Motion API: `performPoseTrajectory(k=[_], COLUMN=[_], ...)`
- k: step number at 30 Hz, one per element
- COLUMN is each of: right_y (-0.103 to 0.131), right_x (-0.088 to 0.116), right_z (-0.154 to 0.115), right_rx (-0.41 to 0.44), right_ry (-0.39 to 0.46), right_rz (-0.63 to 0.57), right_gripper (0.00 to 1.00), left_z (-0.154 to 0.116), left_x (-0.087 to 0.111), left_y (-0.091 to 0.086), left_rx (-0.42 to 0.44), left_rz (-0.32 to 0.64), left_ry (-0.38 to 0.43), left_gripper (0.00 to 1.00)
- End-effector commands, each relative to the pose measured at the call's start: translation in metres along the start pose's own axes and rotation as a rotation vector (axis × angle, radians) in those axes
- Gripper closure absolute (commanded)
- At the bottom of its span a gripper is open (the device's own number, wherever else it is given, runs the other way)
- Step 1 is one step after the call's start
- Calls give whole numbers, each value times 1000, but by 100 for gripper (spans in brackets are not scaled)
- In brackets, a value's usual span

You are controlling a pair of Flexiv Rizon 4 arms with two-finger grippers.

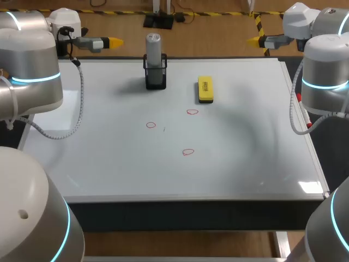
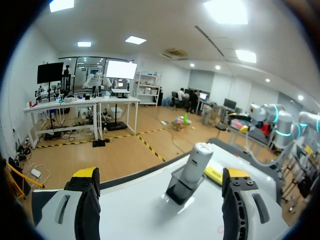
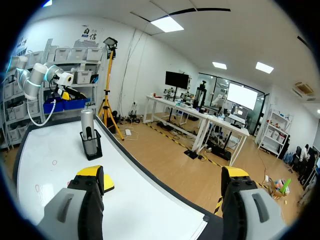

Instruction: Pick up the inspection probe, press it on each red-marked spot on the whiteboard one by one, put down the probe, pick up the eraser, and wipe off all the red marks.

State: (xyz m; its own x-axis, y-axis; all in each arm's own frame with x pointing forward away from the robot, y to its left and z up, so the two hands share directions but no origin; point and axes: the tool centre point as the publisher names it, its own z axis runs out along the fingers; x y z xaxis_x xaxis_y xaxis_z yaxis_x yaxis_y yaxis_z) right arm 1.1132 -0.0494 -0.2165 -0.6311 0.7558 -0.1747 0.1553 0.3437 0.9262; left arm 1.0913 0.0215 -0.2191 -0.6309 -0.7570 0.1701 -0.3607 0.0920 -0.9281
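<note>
Probe (image 1: pixel 154 52) stands upright in its holder (image 1: pixel 155 77) (handy for a top grab); left gripper (image 2: pixel 160 192) and right gripper (image 3: pixel 162 192) hover spread apart, empty

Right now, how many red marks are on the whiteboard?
3. The left red mark sits in front of the black holder; the far red mark sits just in front of the yellow eraser; the near red mark lies closest to the front edge. None seems hidden.
</note>
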Motion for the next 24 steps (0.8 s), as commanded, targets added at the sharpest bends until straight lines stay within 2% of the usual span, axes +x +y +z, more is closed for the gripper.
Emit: performPoseTrajectory(k=[1,16,17,19,21,24], right_y=[0,0,0,0,0,0], right_x=[0,0,0,0,0,0], right_z=[0,0,0,0,0,0], right_rx=[0,0,0,0,0,0], right_ry=[0,0,0,0,0,0], right_rz=[0,0,0,0,0,0], right_gripper=[0,0,0,0,0,0], left_z=[-1,-1,1,5,8,12], left_x=[0,0,0,4,8,14], left_y=[-1,-1,0,2,3,4], left_rx=[-4,-4,14,-4,18,48], left_rz=[-1,-1,-2,45,72,123], left_ry=[2,2,24,48,121,183], left_gripper=[0,0,0,0,0,0])
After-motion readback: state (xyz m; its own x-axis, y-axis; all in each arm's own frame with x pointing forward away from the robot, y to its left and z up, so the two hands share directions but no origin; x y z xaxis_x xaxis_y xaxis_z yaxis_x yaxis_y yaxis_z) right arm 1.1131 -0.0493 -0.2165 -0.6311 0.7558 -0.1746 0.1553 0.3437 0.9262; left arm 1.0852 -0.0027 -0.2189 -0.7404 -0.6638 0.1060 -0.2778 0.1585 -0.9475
